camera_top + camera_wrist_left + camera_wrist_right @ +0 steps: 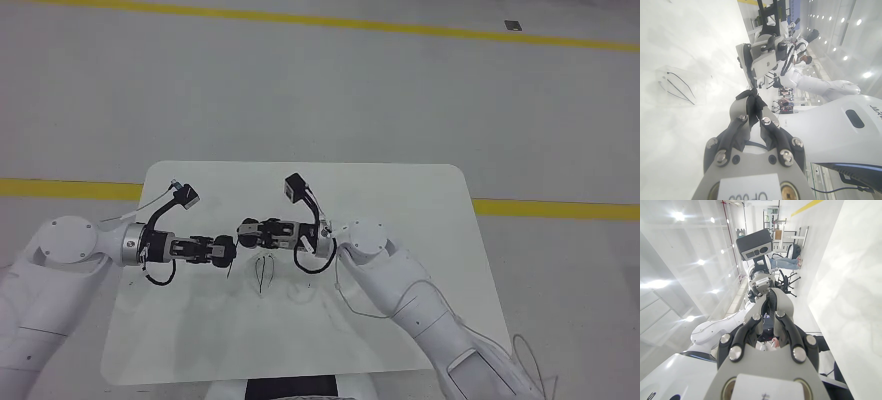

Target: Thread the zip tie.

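Two claws meet tip to tip above the middle of the table (400, 200). The left claw (753, 94) has its cloth-wrapped fingertips pinched together, and the right claw (770, 298) has its pads closed on each other as well; a thin dark strap end shows beside the left claw's tips, but I cannot tell whether either one has hold of a tie.

Judging by that pose, the step in hand is the threading itself, or the lining-up for it. To do it well, one claw should keep steady and present the head with its slot facing the other; the feeding claw should grip the tail close to its tapered end, so the free length is short and does not flex away; the tip should go in straight along the slot's axis, not at an angle; any correction should be small and made by one arm alone.

A few thin black zip ties (680, 91) lie loose in a clear tray (699, 79) that sits flat on the table. The tray is below the meeting point and a little toward the robot's side of it; the ties lie near the claws but apart from them, and neither claw touches them.
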Available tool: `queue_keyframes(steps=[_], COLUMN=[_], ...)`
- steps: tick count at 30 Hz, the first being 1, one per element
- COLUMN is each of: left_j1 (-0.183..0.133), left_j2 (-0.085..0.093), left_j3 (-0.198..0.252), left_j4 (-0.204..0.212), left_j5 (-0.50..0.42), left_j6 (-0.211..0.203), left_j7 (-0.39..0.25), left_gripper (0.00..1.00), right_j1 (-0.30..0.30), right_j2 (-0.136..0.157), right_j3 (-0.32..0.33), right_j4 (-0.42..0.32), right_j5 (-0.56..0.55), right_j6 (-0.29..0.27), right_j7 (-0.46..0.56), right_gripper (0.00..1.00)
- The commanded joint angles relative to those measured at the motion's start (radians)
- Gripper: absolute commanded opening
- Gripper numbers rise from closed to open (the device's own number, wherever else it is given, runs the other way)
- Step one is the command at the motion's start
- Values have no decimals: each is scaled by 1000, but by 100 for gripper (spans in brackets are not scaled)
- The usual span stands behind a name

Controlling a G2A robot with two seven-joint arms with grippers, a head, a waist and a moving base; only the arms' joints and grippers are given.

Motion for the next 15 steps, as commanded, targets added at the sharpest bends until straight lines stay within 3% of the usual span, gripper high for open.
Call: queue_keyframes(steps=[1,15], left_j1=[0,0], left_j2=[0,0], left_j3=[0,0], left_j4=[0,0], left_j5=[0,0], left_j6=[0,0], left_j7=[0,0], left_gripper=[100,100], right_j1=[-4,-73], right_j2=[1,16], right_j3=[6,101], right_j4=[1,-30], right_j5=[2,-6], right_j6=[0,7], right_j7=[-13,-207], right_gripper=[0,0])
